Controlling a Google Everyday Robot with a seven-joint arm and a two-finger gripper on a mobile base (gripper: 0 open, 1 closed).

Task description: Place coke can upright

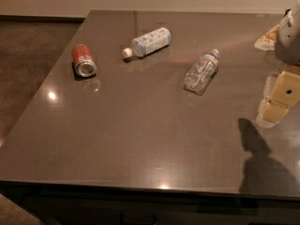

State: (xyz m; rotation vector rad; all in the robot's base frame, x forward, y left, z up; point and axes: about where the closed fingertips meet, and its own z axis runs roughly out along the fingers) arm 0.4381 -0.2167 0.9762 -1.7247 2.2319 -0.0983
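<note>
The coke can (83, 60) is a small red can with a silver end. It lies on its side at the left of the dark grey table (140, 139), with the silver end facing the front. My gripper (277, 103), with cream-coloured fingers, hangs over the table's right edge, far to the right of the can and not touching it. It holds nothing that I can see.
A clear plastic bottle with a white cap and blue label (147, 42) lies on its side behind and to the right of the can. A second clear bottle (201, 71) lies mid-table. A pale finger of my gripper hangs at the far right. The table's left edge runs close to the can.
</note>
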